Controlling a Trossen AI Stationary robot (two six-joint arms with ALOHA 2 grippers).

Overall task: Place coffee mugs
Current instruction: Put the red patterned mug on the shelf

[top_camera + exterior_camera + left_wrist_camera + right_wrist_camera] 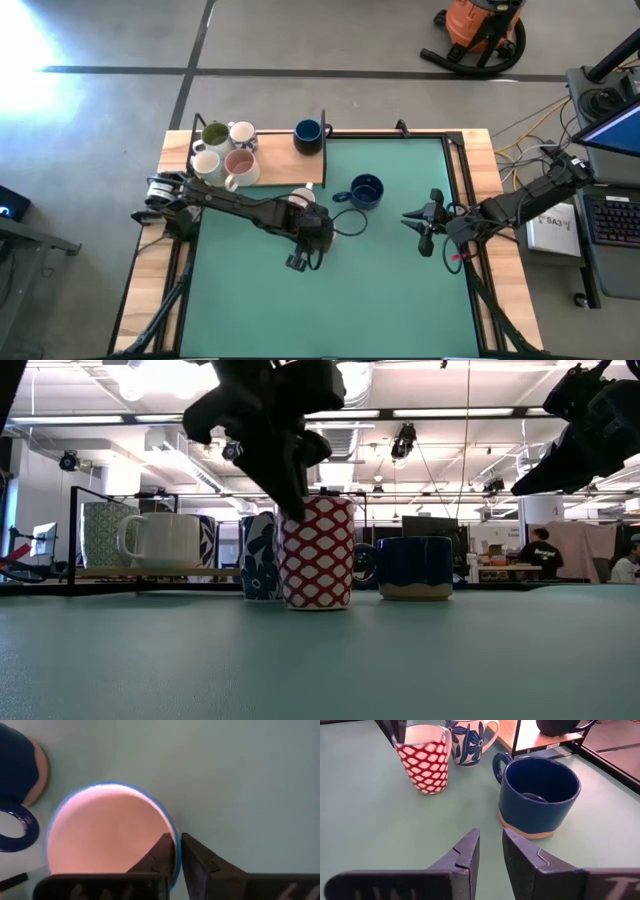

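Observation:
A red-and-white lattice mug [317, 552] with a pale pink inside [107, 832] stands upright on the green mat, mid-table. My left gripper [176, 851] is shut on its rim. Behind it stands a blue-flowered white mug [260, 556]. To its right a navy mug [366, 190] rests on its tan base. Several more mugs [226, 150] sit on a wooden shelf at the far left, and another navy mug [308, 135] stands beside them. My right gripper [487, 845] hovers open near the right edge, its fingers a narrow gap apart with nothing between them. My left gripper pinches the lattice mug's rim [173, 840], one finger [161, 852] inside the cup and the other [197, 860] outside the wall. The fingers come steeply from above, slanting in from the table's left. The mug stands upright with its base [317, 604] on the mat.
A black metal frame [325, 130] stands around the wooden shelf at the far left corner. The navy mug [537, 795] lies between my two grippers. The near half of the mat [330, 310] is bare. The room beyond the table holds desks and people.

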